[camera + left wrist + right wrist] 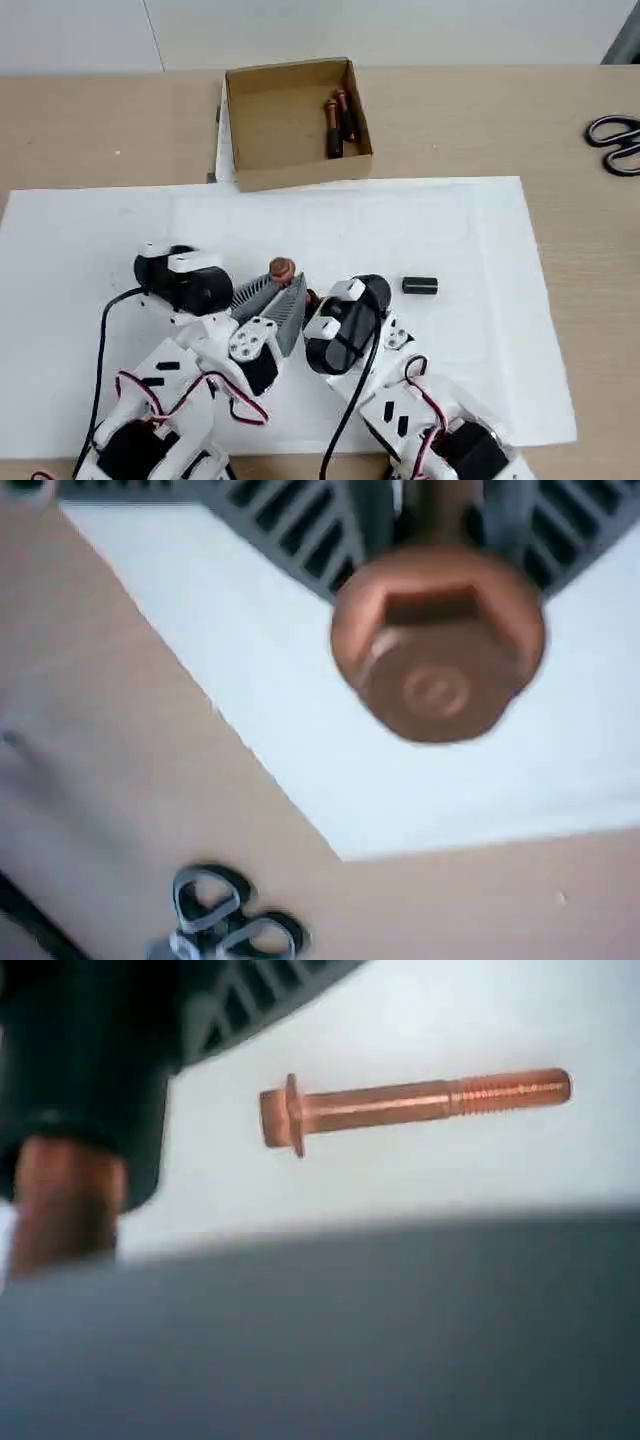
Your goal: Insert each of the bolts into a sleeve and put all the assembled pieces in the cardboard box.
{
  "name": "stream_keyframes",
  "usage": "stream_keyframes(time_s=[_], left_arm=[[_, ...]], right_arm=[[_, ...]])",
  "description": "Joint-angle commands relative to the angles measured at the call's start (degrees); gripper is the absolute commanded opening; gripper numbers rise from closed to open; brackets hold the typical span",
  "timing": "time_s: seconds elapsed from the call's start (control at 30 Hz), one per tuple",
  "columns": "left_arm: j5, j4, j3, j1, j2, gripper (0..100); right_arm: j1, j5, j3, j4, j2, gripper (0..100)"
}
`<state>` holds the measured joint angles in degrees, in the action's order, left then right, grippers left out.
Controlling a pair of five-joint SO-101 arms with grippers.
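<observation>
Bolt: clenched head-outward in the left gripper, near centre over the white sheet, presumably for sleeving; right arm adjoins, its grip indeterminable. Right wrist view adds a second bolt lying loose; high view adds spare sleeve to the right, cardboard box far, holding two assembled pieces.

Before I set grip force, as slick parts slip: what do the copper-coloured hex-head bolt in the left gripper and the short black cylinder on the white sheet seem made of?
Copper-coloured hex-head bolt: likely metal, copper-toned finish; sheen on head. Short black cylinder: matte, perhaps plastic or coated metal.
</observation>
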<state>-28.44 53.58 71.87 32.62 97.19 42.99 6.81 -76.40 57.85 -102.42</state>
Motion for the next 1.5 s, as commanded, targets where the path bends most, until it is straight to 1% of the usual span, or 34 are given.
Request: stream_keyframes(time_s=[0.0,0.17,0.33,0.47,0.6,0.67,0.77,0.83,1.13,1.3,1.47], left_arm=[[-0.4,4.0,-0.5,1.0,0.4,1],[-0.1,6.5,-0.4,3.4,0.3,1],[0.0,6.6,1.5,3.5,0.5,1],[2.5,6.2,1.6,3.5,0.7,1],[2.5,6.2,1.5,3.3,0.7,1],[2.5,6.2,1.6,3.3,0.7,4],[2.5,6.7,1.6,3.2,0.7,14],[2.5,7.8,1.6,3.2,0.4,17],[2.7,7.9,1.1,3.1,0.7,17],[2.5,7.9,-2.2,3.0,0.4,18],[3.9,8.2,-4.3,-1.5,0.3,18]], right_arm=[[0.3,3.1,4.0,-1.7,-0.4,0.3],[0.3,4.7,5.4,-3.3,-0.4,0.3],[0.4,4.7,5.6,-3.8,-0.4,0.3],[0.4,4.7,5.7,-3.8,-0.4,0.3],[0.4,4.7,5.6,-3.7,-0.4,0.3],[0.4,4.7,5.6,-3.6,-0.4,0.3],[0.4,4.7,5.6,-3.4,-0.4,0.3],[0.4,4.7,5.6,-3.4,-0.4,0.3],[0.4,4.7,5.4,-3.3,-0.4,0.3],[0.3,4.7,5.2,-3.2,-0.3,0.3],[0.1,4.7,3.5,-3.2,-0.3,0.3]])
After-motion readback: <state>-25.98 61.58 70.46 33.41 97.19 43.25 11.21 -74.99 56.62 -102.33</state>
